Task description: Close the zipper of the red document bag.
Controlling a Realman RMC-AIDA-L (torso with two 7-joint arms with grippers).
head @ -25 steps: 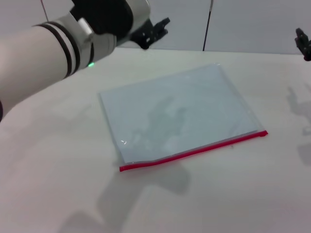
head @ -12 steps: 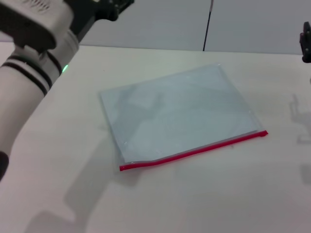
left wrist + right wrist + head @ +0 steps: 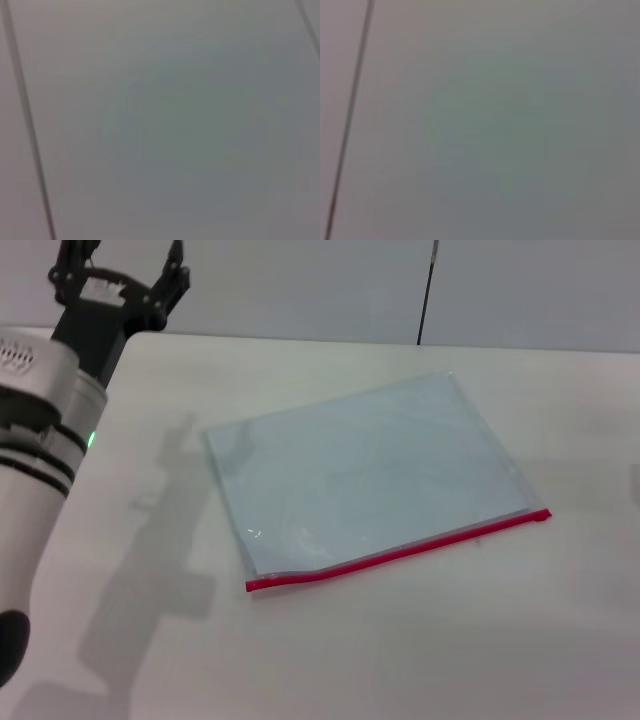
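Now left end effector [image 3: 122, 268] released, raised at far-left; red document bag [image 3: 365, 472] flat, zipper [image 3: 400, 551] nearest.

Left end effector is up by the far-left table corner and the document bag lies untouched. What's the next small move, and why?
Probably bring the left end effector down toward the zipper on the near edge of the red document bag. It stands open, raised at the far-left corner, well clear of the bag, and nothing holds the zipper. The right end effector is out of view, so the left is the only visible option.

My right wrist cam shows only a plain grey wall panel [image 3: 510, 130] with one thin dark seam [image 3: 349, 120] running slightly tilted near the edge.
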